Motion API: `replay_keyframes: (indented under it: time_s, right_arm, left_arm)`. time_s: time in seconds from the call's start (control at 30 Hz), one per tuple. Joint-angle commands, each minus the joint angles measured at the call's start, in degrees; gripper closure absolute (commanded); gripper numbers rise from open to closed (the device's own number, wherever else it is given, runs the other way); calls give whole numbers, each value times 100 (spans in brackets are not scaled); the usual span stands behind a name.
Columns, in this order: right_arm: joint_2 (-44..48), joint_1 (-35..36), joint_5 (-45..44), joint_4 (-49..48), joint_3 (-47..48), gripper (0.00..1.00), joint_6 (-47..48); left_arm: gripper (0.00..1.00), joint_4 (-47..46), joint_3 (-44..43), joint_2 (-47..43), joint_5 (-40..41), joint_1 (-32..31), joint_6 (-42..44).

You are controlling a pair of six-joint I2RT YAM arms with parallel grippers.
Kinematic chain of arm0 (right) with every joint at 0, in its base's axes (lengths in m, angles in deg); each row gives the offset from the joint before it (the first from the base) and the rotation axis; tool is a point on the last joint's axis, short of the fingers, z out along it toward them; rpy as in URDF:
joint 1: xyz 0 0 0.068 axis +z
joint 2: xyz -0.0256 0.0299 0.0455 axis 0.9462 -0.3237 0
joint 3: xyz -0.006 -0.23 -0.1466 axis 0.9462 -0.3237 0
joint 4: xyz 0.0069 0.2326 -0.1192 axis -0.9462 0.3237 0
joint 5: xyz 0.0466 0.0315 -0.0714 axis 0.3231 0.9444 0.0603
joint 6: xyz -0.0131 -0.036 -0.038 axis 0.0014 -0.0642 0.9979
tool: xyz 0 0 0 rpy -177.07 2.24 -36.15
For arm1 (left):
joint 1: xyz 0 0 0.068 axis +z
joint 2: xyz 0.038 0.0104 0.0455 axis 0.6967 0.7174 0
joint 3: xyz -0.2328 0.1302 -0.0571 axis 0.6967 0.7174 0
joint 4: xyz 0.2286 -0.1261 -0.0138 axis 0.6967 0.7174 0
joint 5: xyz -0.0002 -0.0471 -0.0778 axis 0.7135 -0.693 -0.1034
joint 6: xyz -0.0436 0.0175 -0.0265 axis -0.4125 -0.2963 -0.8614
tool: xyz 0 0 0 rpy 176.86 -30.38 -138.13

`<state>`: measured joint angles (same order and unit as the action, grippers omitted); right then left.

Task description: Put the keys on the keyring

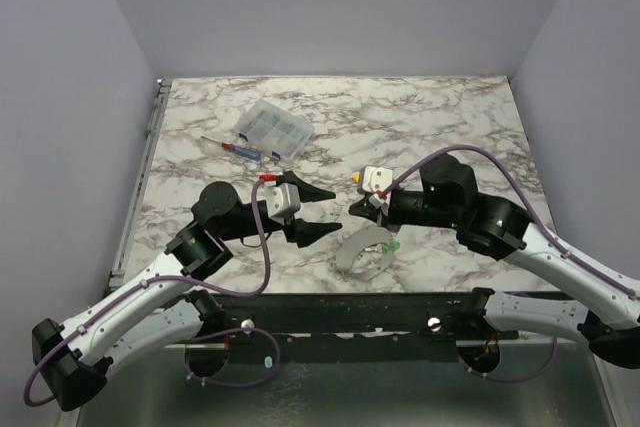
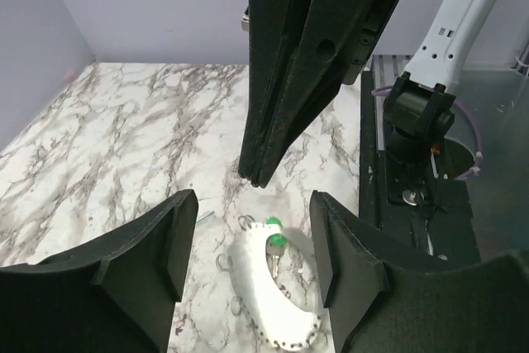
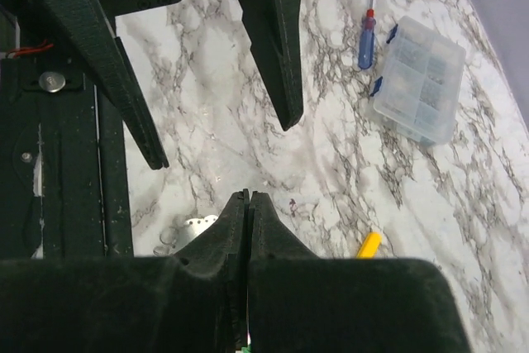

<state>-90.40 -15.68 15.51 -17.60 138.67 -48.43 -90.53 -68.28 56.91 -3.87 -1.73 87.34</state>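
From above, we see the left gripper [image 1: 328,214] with its fingers spread apart. It faces the right gripper [image 1: 357,209], whose fingers are pressed together, and their tips are near each other above the table [image 1: 450,117]. Just nearer the bases lies the keyring [image 1: 360,255], a pale loop on the marble, with the green-headed key [image 1: 394,245] at its right edge. A box [image 1: 272,129] and a screwdriver [image 1: 233,146] sit farther back.

From the left wrist, the left gripper [image 2: 252,212] stands wide with nothing in it. The right gripper [image 2: 256,178] hangs closed above the keyring [image 2: 269,307]. The key [image 2: 275,236] rests on the band; we cannot tell whether it is threaded.

From the right wrist, the right gripper [image 3: 249,197] is shut tight, with the left gripper [image 3: 223,145] open beyond it. A yellow stick [image 3: 369,244] lies beside its tip, and the keyring [image 3: 195,226] peeks out on the other side.
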Motion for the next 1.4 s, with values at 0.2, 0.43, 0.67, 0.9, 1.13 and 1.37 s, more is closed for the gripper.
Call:
replay_keyframes:
  time_s: [0.2, 0.43, 0.67, 0.9, 1.13, 1.37]
  right_arm:
    - [146, 2, -2919, -934, -759, 96, -1726]
    - [-115, -872, -4114, -192, -1382, 39, -4504]
    - [446, -1572, -4683, 453, -1727, 20, -5854]
    - [844, -1616, -6524, 743, -1508, 15, -6324]
    - [1013, -1617, -7026, 771, -1269, 14, -6019]
    - [1433, -1625, -6936, 676, -1409, 14, -5698]
  left_arm:
    - [37, 529, -143, 163, 405, -16, 369]
    - [37, 512, -230, 887, 680, -113, 34]
    - [17, 737, -467, 1885, 1904, -602, -423]
    - [8, 1645, -1340, 3379, 4790, -2169, -778]
    - [16, 1746, -2281, 5276, 6331, -3119, -1138]
    - [18, 2032, -3219, 6509, 6948, -3402, -1239]
